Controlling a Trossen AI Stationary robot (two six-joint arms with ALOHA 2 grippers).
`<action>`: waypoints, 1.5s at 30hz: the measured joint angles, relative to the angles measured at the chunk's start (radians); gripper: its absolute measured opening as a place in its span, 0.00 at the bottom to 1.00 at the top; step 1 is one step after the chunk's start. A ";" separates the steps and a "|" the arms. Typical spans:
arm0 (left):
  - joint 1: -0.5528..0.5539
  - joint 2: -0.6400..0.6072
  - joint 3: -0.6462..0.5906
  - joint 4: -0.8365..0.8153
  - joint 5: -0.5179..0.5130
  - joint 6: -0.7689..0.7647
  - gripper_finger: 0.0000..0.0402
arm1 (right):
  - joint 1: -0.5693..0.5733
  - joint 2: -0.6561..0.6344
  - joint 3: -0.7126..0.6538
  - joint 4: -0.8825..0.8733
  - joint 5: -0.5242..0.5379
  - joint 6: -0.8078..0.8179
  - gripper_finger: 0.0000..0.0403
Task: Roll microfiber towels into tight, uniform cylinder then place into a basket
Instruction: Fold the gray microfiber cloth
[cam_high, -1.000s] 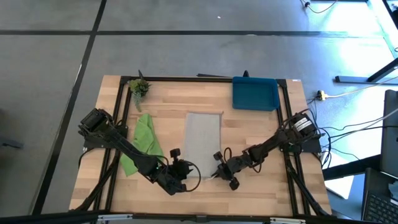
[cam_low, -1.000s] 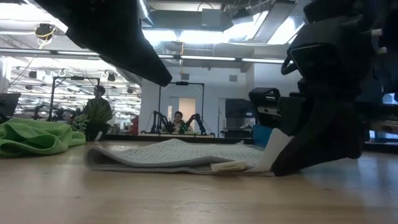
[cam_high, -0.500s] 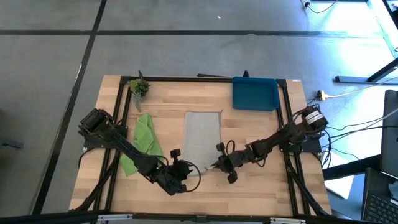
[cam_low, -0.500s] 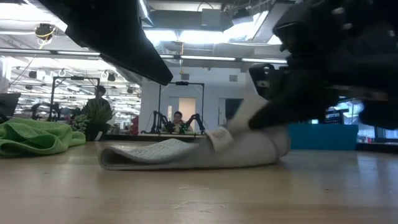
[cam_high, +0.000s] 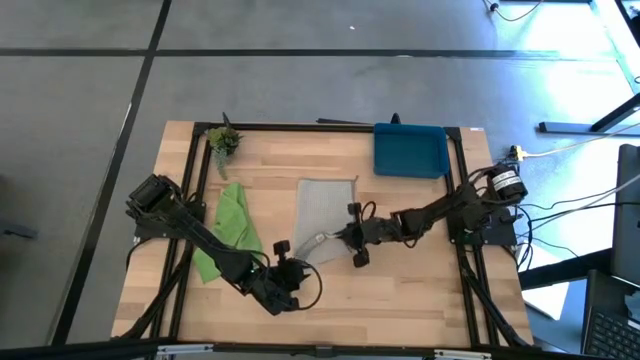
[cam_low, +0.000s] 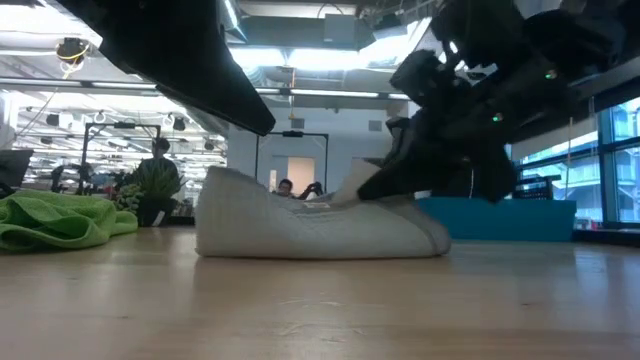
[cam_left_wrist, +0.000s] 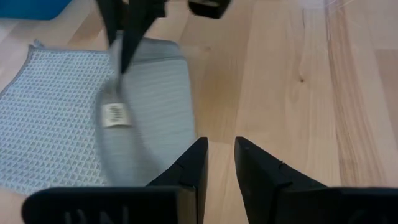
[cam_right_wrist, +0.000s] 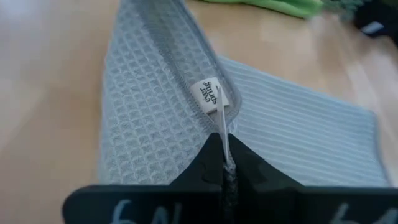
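The light grey towel (cam_high: 322, 203) lies mid-table, its near end raised and folded back over itself, as the low view (cam_low: 320, 225) shows. A white tag (cam_right_wrist: 207, 95) sits on its hem. My right gripper (cam_high: 340, 239) is shut on that hem above the towel. My left gripper (cam_high: 286, 264) stands near the table's front edge, just near of the towel (cam_left_wrist: 62, 106), slightly open and empty. The lime green towel (cam_high: 230, 228) lies crumpled at the left. The dark-blue basket (cam_high: 410, 150) stands at the far right. My right gripper pinches the grey towel's hemmed edge (cam_right_wrist: 221, 127) between its two shut fingers, just beside the white tag. The fingers come slanting down from the table's right. The held end is lifted off the table and folded over; the far part (cam_high: 325, 190) lies flat on the wood.
A small potted plant (cam_high: 223, 140) stands at the far left corner. Black frame rails (cam_high: 320, 126) run along the table's edges. Bare wood (cam_high: 420, 290) shows near the front right.
My right gripper has gone up and toward the table's far edge and a little left, still shut on the grey towel's hem. The towel's near end has lifted and folded back over the rest; its far end has stayed in place.
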 joint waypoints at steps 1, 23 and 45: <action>0.000 0.000 0.000 0.000 0.000 0.000 0.18 | -0.010 0.000 0.000 -0.001 0.012 0.000 0.00; 0.000 0.000 0.000 0.003 0.000 -0.023 0.18 | -0.135 -0.001 0.001 0.056 0.270 -0.050 0.00; 0.000 0.000 0.000 0.003 0.000 -0.027 0.18 | -0.242 -0.002 0.002 -0.019 0.291 0.187 0.11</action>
